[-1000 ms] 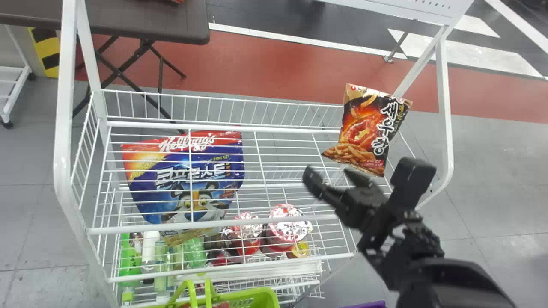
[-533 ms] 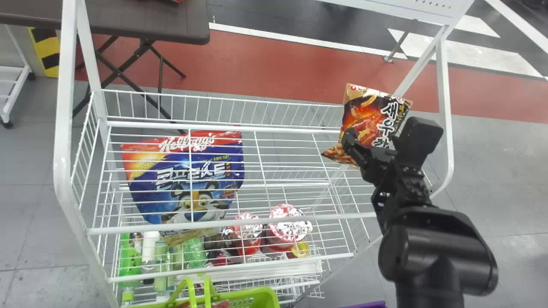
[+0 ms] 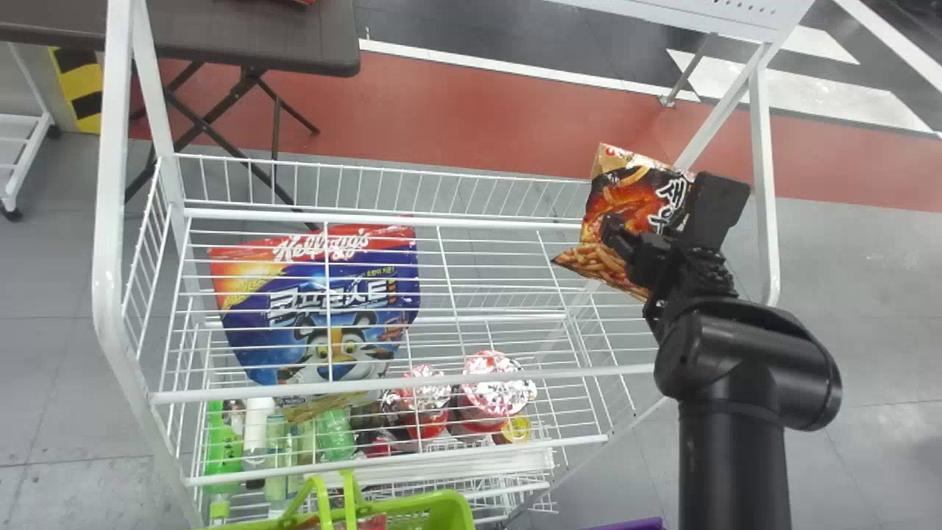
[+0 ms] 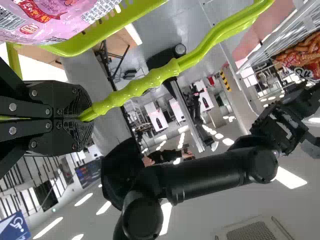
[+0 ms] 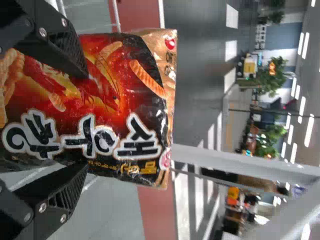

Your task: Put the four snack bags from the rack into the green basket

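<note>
We see the black-and-orange snack bag (image 3: 633, 195) at the far right corner of the rack (image 3: 368, 386), tilted, with its printed front facing us. Our right gripper (image 3: 666, 210) is at that bag with its jaws open, one on each side of the pack: in the right wrist view one finger overlaps the printed front and the other lies by the long edge. We cannot tell whether either one presses on it.

Toward the rack's left edge, a large blue bag (image 3: 331, 302) with a red top shows through the wires. Below the upper wires, near the rack's front left corner, we have a green bottle (image 3: 223, 450) and a white-capped bottle (image 3: 257, 427), and to the right of them two tubs with red-and-white tops (image 3: 494, 390).

Just beside the rack's near edge is the green basket (image 3: 445, 504). Our left gripper (image 4: 82, 118) has its jaws closed on the basket's handle (image 4: 135, 89), and in the left wrist view a pink snack bag (image 4: 55, 17) lies in the basket.

Beyond the rack's far left corner stands a brown folding table (image 3: 250, 40), and something purple (image 3: 633, 525) pokes in well to the right of the basket.
</note>
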Robot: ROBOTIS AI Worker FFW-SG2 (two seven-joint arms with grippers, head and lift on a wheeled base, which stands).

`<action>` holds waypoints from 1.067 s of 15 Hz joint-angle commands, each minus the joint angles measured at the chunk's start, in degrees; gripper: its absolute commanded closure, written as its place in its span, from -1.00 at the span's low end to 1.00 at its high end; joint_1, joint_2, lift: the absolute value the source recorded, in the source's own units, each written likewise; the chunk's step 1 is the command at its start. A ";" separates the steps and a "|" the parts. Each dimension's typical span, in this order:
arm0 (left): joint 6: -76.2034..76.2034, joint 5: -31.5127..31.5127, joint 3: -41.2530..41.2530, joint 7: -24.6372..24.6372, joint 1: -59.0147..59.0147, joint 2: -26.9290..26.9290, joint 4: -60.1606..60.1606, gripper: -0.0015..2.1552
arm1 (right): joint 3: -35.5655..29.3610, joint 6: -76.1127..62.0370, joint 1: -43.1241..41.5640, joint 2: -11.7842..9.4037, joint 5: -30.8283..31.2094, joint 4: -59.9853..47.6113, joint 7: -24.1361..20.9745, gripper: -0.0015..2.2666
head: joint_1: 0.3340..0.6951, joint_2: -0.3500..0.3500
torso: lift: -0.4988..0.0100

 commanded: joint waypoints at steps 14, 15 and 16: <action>0.00 0.05 -0.10 0.42 0.09 -0.23 0.00 0.77 | -2.41 14.75 20.29 0.35 -19.17 -32.79 8.42 0.93 | 1.00 -1.00 | 0.94; 0.00 0.05 -0.01 0.51 0.00 -0.23 0.00 0.77 | -2.67 18.44 22.58 0.88 -20.76 -36.48 9.74 0.93 | 1.00 -1.00 | 0.94; 0.00 0.05 0.08 0.51 0.00 -0.23 0.09 0.77 | -2.76 21.08 25.57 1.32 -22.78 -40.17 10.71 0.93 | 1.00 -1.00 | 0.94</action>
